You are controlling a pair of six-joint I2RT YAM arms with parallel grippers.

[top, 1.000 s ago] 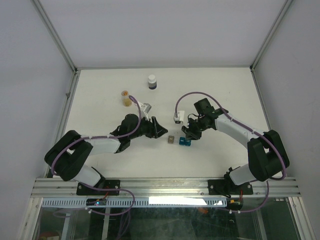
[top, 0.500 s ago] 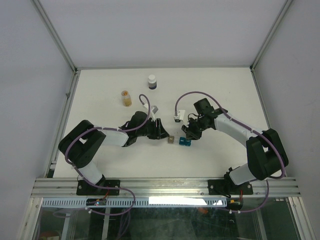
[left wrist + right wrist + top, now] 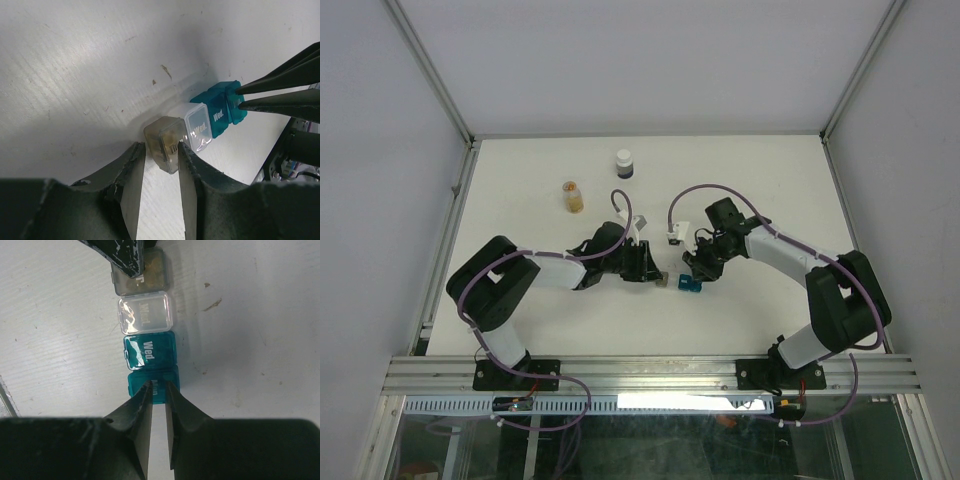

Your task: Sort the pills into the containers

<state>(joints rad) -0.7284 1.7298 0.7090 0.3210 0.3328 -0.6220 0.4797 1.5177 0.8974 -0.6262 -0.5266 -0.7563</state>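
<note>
A row of tiny square containers lies at mid-table: a grey-brown cup point(image 3: 165, 142), a clear cell point(image 3: 197, 125) and a teal-blue two-cell piece point(image 3: 222, 107). My left gripper point(image 3: 161, 148) is open, its fingertips on either side of the grey-brown cup's near end; it also shows in the top view point(image 3: 653, 272). My right gripper point(image 3: 159, 386) is closed to a narrow gap on the end cell of the teal-blue container point(image 3: 150, 352), and shows in the top view point(image 3: 692, 272). The pills fill an orange-tan vial point(image 3: 574, 196) standing far left of both grippers.
A dark round bottle with a white cap point(image 3: 624, 164) stands at the back of the table. The white table point(image 3: 760, 180) is bounded by metal frame rails at its left, right and back edges. Purple cables loop above both wrists.
My left arm has moved down, bringing its fingers to the grey-brown cup. The right gripper has stayed at the teal-blue container.
</note>
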